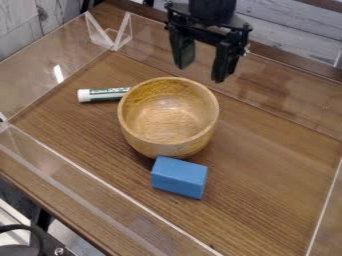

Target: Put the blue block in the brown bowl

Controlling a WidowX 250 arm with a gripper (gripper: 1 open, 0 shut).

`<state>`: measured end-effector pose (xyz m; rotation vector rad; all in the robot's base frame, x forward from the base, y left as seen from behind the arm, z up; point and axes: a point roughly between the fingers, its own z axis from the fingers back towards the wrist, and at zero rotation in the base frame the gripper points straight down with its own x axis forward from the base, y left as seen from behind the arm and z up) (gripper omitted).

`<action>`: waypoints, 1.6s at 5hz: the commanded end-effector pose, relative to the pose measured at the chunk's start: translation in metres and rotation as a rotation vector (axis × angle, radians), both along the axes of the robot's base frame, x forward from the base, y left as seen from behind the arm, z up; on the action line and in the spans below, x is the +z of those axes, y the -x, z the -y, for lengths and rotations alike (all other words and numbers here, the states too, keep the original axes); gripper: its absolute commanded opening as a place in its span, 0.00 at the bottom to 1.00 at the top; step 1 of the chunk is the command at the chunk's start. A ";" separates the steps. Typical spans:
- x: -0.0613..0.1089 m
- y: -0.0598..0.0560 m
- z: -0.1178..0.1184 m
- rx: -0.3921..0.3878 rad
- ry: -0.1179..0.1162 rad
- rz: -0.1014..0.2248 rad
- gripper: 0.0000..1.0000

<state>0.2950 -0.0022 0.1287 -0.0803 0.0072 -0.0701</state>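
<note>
The blue block (179, 177) lies flat on the wooden table, just in front of the brown bowl (167, 117) and apart from it. The bowl sits upright near the middle of the table with nothing inside. My gripper (201, 62) hangs above the far side of the table, behind the bowl, its dark fingers pointing down. The jaws stand open and hold nothing.
A white marker with a green label (102, 95) lies left of the bowl, close to its wall. Clear plastic walls (40, 60) fence the table on the left, back and front edges. Bare wood (274, 150) stretches to the right of the bowl.
</note>
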 end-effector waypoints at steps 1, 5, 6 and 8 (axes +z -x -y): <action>0.023 -0.002 -0.002 -0.001 0.001 0.086 1.00; 0.008 0.038 0.015 -0.337 0.020 0.098 1.00; 0.006 0.047 0.018 -0.438 0.022 0.109 1.00; -0.003 0.060 0.023 -0.575 0.011 0.126 1.00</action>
